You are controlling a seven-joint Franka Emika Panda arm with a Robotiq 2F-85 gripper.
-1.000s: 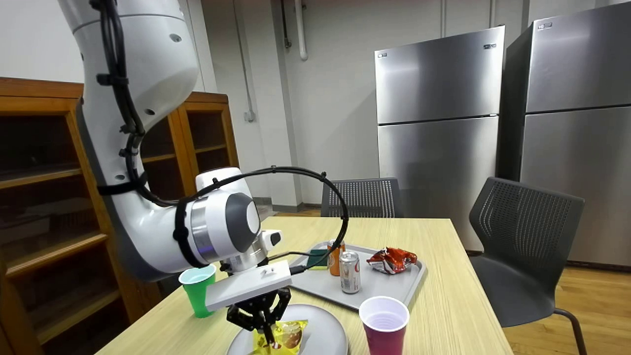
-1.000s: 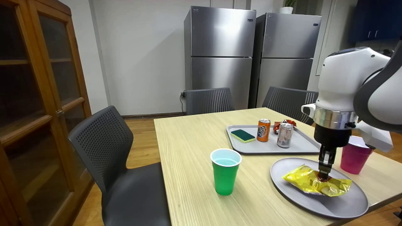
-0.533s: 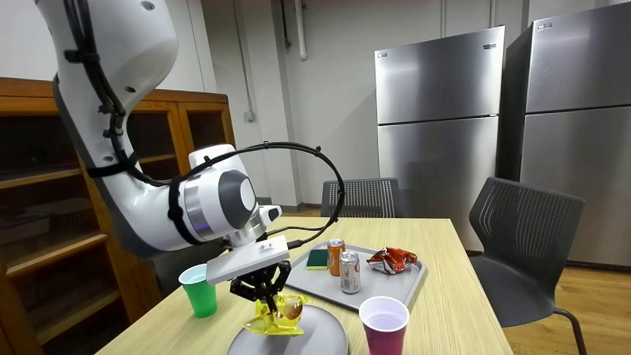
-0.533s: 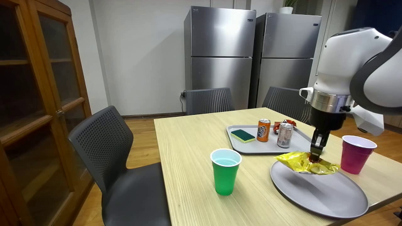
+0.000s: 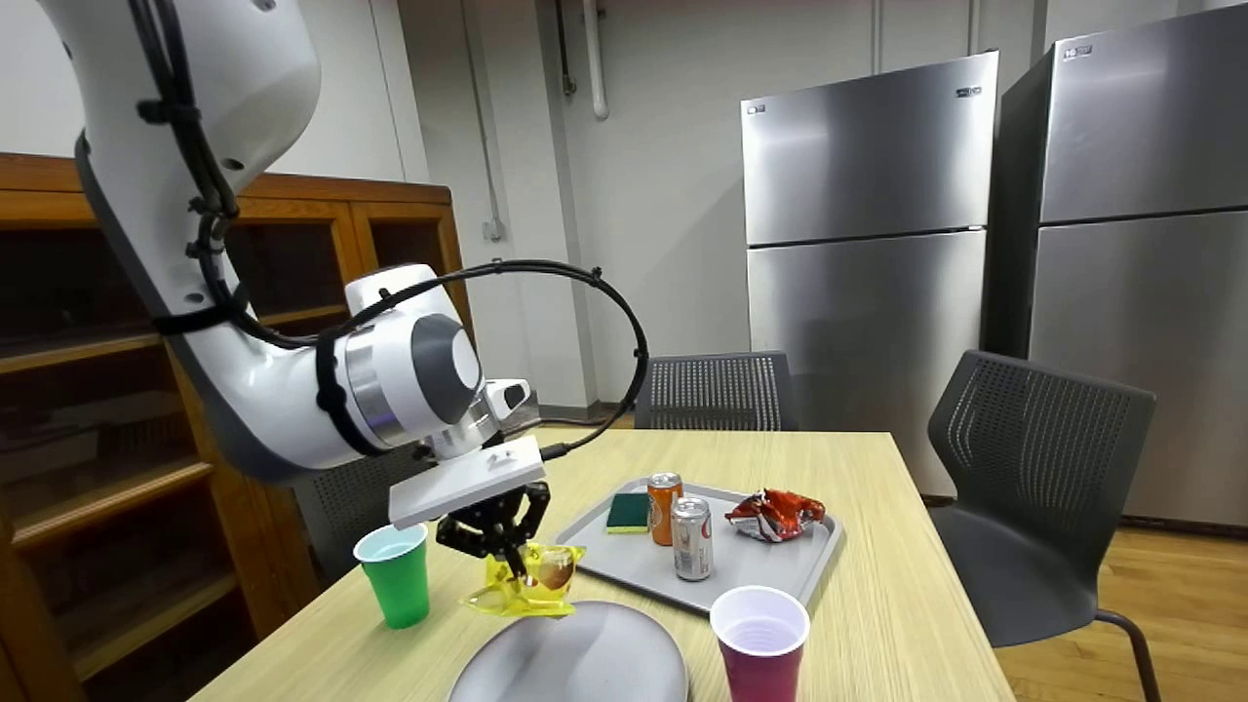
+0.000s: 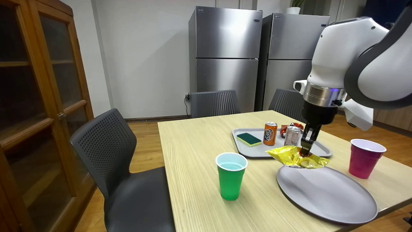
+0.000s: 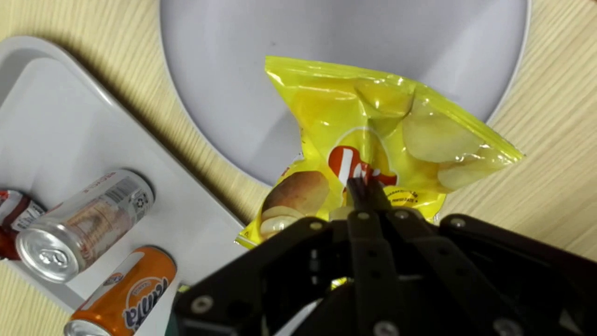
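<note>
Chip bag: white "L" on red; midair, gray plate toward 12 o'clock in my wrist view.
My fingers: clamped on the bag.
Orange can: "Fanta", toward 8 o'clock.

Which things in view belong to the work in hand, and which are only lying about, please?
Work in hand:
gripper
yellow chip bag, held by it
grey plate nearby

Apparently lying about:
green cup
pink cup
tray
sponge
orange can
silver can
red packet
</note>
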